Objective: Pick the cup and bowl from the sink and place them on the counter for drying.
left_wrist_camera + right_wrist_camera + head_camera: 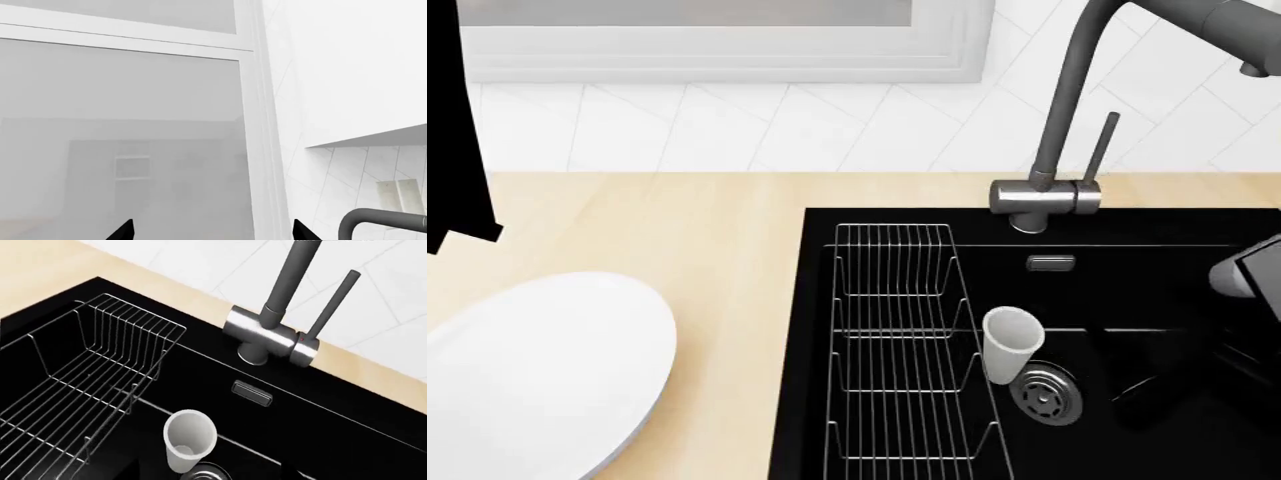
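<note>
The white bowl lies on the beige counter, left of the black sink. The small white cup stands slightly tilted in the sink, between the wire rack and the drain. It also shows in the right wrist view. My left gripper is open and empty, raised and facing the window. Its arm shows as a black shape at the head view's left edge. My right arm reaches into the sink right of the cup. Its fingers are lost against the black basin.
A grey tap with a lever stands on the sink's back edge, its spout arching overhead; it also shows in the right wrist view. A white tiled wall and a window frame rise behind the counter. The wire rack fills the sink's left part.
</note>
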Controlling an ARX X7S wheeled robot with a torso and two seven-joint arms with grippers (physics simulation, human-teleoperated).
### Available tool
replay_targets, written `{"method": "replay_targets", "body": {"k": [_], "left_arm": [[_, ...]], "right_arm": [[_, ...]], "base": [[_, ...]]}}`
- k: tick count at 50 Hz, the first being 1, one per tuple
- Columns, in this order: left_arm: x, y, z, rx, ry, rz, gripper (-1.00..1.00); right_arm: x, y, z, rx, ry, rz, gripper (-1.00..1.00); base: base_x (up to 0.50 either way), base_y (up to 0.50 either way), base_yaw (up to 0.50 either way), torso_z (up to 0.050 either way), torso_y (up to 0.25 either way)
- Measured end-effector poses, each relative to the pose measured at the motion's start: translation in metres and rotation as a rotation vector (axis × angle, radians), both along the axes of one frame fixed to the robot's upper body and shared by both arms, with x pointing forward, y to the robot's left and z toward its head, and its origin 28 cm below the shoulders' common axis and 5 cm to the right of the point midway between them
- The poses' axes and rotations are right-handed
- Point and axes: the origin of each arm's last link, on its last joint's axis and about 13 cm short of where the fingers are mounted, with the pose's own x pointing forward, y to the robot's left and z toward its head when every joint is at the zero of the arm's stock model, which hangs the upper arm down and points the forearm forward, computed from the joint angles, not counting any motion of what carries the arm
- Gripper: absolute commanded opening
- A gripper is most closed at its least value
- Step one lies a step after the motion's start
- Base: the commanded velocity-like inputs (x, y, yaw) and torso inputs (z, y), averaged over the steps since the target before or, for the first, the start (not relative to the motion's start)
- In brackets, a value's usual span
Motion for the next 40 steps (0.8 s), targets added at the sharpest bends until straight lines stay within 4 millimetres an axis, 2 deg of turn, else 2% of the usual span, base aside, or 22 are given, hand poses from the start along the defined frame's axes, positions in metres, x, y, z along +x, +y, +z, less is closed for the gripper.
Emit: {"method": "replay_targets", "body": {"k": [25, 40], "left_arm": [[0.000, 0.000, -0.001, 0.000, 0.001, 0.003, 1.00], [0.001, 0.000, -0.001, 0.000, 0.002, 0.006, 1.00]], "right_arm": [[0.024, 0.005, -0.041, 0.071, 0.036, -0.159, 1.00], [0.037, 0.012, -0.073, 0.078, 0.028, -0.182, 1.00]], "base": [[0.00, 0.00, 0.00, 0.000, 0.000], [0.00, 0.00, 0.00, 0.000, 0.000]]}}
